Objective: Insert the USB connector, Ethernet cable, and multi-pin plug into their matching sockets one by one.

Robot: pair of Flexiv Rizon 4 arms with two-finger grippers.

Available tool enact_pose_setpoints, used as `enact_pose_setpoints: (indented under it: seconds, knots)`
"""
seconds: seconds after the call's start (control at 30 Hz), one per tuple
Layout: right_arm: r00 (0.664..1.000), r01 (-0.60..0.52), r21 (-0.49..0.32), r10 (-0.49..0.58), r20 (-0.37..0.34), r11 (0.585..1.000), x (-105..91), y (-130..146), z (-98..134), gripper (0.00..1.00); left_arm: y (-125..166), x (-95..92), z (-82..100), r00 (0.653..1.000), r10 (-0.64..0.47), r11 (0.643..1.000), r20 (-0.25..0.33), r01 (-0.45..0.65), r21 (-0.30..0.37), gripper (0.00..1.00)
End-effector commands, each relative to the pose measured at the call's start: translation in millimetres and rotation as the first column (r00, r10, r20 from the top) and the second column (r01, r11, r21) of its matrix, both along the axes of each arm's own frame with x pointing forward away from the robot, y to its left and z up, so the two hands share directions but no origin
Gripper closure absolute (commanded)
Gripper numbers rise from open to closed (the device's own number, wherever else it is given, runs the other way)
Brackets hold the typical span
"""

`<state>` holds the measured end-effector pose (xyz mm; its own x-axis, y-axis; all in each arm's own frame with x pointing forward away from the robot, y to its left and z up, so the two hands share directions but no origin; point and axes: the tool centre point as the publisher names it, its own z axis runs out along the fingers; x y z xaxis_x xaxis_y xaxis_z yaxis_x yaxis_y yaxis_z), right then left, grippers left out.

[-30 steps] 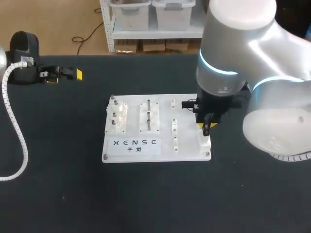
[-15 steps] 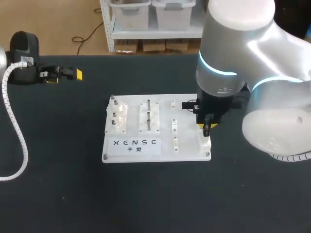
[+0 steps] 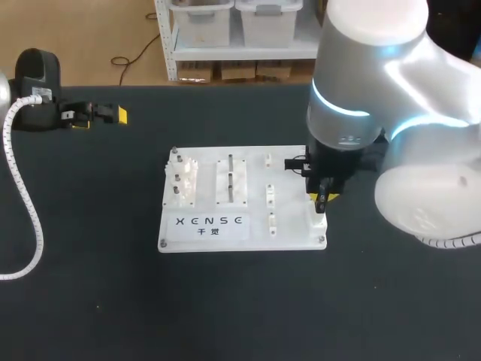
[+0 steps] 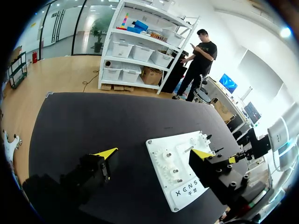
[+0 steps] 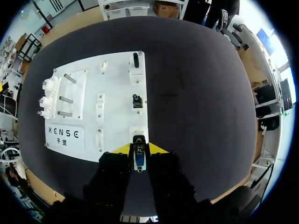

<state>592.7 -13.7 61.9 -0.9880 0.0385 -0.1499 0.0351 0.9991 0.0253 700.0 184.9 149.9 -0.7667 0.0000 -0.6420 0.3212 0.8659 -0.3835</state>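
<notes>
My right gripper (image 5: 139,149) is shut on the multi-pin plug (image 5: 139,158), a small metal-shelled connector that points at the white board (image 5: 117,84). Just ahead of the plug, on the board's near right corner, sits a white socket block (image 5: 138,136). Further along that edge a black plug (image 5: 137,100) and a black upright connector (image 5: 136,59) stand in their sockets. From above, the right gripper (image 3: 322,198) hangs over the board's (image 3: 289,226) front right corner. Far off at the table's back left, my left gripper (image 3: 114,114) stands open and empty, as the left wrist view of this gripper (image 4: 154,154) confirms.
The board carries white gear and peg fixtures (image 3: 183,183) on its left part and a slotted block (image 3: 231,180) in the middle. A white corrugated hose (image 3: 22,195) trails from the left arm across the table's left side.
My right gripper has edged slightly toward the board's front right corner with the plug in it. The left arm has not moved.
</notes>
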Motion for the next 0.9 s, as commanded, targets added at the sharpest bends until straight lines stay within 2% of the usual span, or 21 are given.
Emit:
enact_pose_setpoints:
  seconds: [0.03, 0.33, 0.77, 0.87, 0.9]
  knots:
    - [1.000, -0.001, -0.007, 0.001, -0.020, 1.000, -3.0, -1.1, -22.9, 1.00, 0.0, 0.0, 0.0, 1.000, 0.000, 1.000, 0.000, 0.000, 0.000, 0.00]
    - [0.999, -0.010, -0.029, 0.009, -0.049, 1.000, -1.7, -0.7, -33.3, 1.00, 0.0, 0.0, 0.0, 1.000, 0.000, 1.000, 0.000, 0.000, 0.000, 0.00]
    - [0.998, -0.022, -0.033, 0.020, -0.061, 0.999, -3.1, -2.3, -32.8, 1.00, 0.0, 0.0, 0.0, 1.000, 0.000, 1.000, 0.000, 0.000, 0.000, 0.00]
    - [0.999, -0.016, -0.020, 0.016, -0.040, 1.000, -4.0, -3.5, -21.6, 0.54, 0.0, 0.0, 0.0, 1.000, 0.000, 1.000, 0.000, 0.000, 0.000, 0.00]
    - [0.999, -0.017, -0.020, 0.017, -0.027, 1.000, -3.8, -4.0, -15.9, 0.09, 0.0, 0.0, 0.0, 1.000, 0.000, 1.000, 0.000, 0.000, 0.000, 0.00]
